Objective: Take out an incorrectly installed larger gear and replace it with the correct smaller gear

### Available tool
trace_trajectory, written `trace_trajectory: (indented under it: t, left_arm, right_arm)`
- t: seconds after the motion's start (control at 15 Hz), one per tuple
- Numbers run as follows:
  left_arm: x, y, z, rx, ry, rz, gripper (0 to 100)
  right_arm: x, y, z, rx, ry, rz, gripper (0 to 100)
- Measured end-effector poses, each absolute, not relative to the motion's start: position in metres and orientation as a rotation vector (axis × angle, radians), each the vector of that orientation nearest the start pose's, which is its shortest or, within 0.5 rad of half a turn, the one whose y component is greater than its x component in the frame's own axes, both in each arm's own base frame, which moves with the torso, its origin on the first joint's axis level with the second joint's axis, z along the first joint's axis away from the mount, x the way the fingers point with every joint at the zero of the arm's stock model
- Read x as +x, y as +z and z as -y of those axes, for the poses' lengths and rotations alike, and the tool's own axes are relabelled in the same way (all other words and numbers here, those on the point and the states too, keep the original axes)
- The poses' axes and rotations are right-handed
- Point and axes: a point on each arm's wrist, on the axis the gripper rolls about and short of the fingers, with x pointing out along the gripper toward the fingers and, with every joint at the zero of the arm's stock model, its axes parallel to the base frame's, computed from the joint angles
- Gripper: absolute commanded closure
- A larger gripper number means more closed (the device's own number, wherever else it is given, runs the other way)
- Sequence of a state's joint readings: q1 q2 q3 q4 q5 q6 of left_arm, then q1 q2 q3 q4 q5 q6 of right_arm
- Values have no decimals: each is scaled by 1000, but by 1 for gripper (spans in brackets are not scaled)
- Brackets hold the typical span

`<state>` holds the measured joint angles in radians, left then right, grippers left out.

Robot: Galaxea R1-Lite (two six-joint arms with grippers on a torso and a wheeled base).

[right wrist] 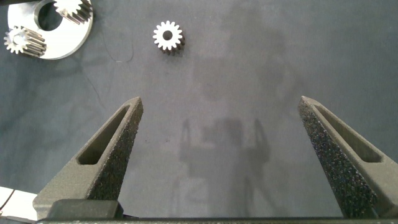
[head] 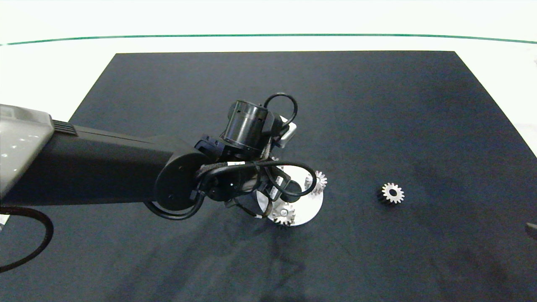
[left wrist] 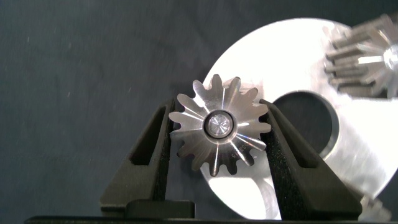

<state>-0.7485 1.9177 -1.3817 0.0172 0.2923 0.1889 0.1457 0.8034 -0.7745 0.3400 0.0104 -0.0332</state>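
Left wrist view: the larger gear point(left wrist: 219, 123), silver metal with long pointed teeth and a star-like shiny face, sits squarely between the left gripper point(left wrist: 219, 134) jaws. Both dark foam-padded fingers point(left wrist: 163, 155) press on its toothed flanks, one on each side, so the jaws are clenched on that gear. It stands at the rim of the round shiny metal plate point(left wrist: 292, 56), face up toward the camera, with a small metal pin end showing in its centre. Can't tell whether it is seated on the plate or lifted off it.

A long-toothed silver gear point(left wrist: 367, 56) stands on the same plate, on the far side of the plate's large dark centre hole point(left wrist: 305, 118). Another toothed edge just shows at the plate's rim.

Head view: left arm comes in across the dark mat point(head: 377, 105) on the counter and its wrist hangs right over the plate, hiding the grasp. Two small gears on the plate are visible past it, one at point(head: 319, 181) and one at point(head: 285, 214).

The smaller gear point(head: 392, 193), silver with short stubby teeth, a flat bright face and a round bore, lies alone on the mat, well apart from the plate, on the right arm's side.

Right gripper point(right wrist: 221, 155) hovers above bare mat with its jaws spread wide and nothing between them; the smaller gear lies well ahead of it.
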Motion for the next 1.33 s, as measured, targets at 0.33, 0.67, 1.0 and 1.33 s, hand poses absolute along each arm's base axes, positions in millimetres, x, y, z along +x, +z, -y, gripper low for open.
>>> trace_trajectory:
  t: [0.33, 0.67, 1.0, 1.33]
  left_arm:
    - [274, 218, 247, 442, -492, -443, 69]
    - [264, 233, 236, 436, -485, -445, 69]
    - [262, 257, 204, 390, -418, -413, 69]
    - [254, 249, 148, 368, -320, -472, 69]
  right_arm:
    - [63, 250, -9, -58, 158, -361, 0]
    - [61, 252, -9, -57, 155, -349, 0]
    - [60, 253, -8, -56, 141, -344, 0]
    - [63, 250, -8, -46, 121, -363, 0]
